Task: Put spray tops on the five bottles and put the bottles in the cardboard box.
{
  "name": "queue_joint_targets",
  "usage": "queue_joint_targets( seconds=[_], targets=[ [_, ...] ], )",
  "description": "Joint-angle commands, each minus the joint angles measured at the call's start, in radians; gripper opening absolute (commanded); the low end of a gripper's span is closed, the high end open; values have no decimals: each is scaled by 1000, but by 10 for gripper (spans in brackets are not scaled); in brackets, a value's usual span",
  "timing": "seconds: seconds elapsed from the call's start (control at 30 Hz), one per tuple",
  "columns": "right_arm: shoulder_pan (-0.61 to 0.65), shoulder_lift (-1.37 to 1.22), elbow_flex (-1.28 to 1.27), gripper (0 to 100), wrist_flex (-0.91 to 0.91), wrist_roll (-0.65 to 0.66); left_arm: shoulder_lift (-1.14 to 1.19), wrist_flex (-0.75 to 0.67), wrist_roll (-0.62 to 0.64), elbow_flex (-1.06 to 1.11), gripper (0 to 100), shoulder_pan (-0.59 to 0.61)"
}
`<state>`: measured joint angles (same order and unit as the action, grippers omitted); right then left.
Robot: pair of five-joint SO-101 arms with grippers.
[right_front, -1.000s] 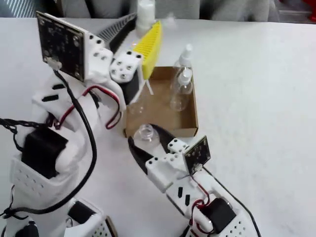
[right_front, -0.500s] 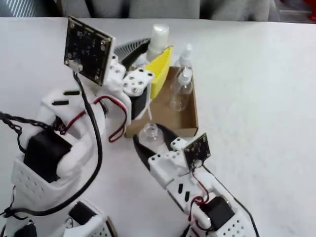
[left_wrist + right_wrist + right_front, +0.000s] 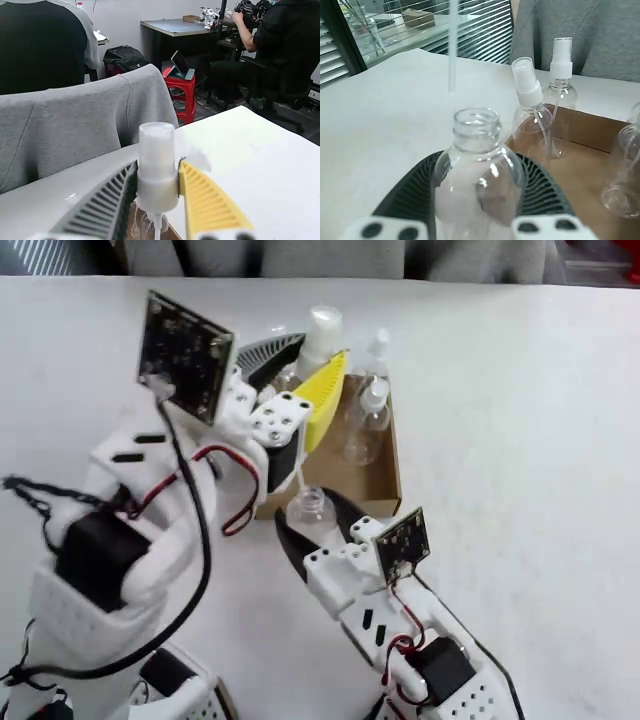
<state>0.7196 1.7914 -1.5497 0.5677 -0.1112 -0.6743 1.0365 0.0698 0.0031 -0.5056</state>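
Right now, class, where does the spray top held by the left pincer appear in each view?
High view: spray top in the left pincer, by the cardboard box's far corner.
Left wrist view: centre, clamped between grey and yellow fingers.
Right wrist view: its tube hangs near the open bottle.
Shared landmark: the cardboard box.

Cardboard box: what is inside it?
Four upright bottles with spray tops, two on the left side and two on the right. The left gripper covers the cardboard box's left part.
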Motion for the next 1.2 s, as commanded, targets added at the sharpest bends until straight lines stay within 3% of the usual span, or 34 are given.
queue_joint_targets(
  seconds=[0.0,0.33,0.53,0.73,0.9,1.17],
  targets=[
    [-15,8,11,16,-1,9,-25,-121,0,81,46,-13],
    [-15,8,11,16,-1,9,-25,-86,2,100,46,-13],
    [-15,8,11,16,-1,9,-25,29,126,100,46,-58],
    [-15,8,11,16,-1,9,-36,61,133,199,46,-54],
    [-16,8,11,16,-1,9,-173,-51,133,414,46,-54],
    [-16,8,11,16,1,9,-483,-362,133,853,46,-44]
  ],
)
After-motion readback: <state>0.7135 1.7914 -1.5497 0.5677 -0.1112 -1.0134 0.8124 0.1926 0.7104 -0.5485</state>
